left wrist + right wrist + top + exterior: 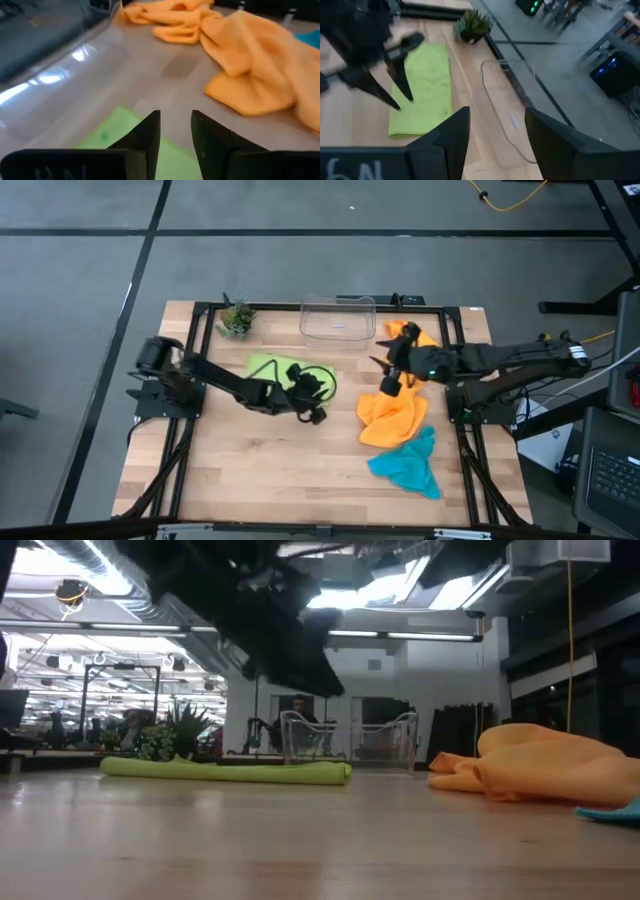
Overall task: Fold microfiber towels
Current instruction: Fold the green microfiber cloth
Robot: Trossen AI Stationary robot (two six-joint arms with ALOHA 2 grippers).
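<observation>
Left gripper (318, 402), fingers parted and empty, hovered at the lime green towel's (265, 367) three-o'clock edge (soft, light, likely limp); best pinched at a corner

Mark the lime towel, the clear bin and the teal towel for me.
lime green towel (422, 90): right wrist view, middle of folded cloth.
clear bin (338, 307): high view, far rim.
teal towel (405, 463): high view, cloth centre.

Lime green towel (262, 367) lies folded; orange towels (393, 418), teal towel (408, 463) crumpled.
</observation>
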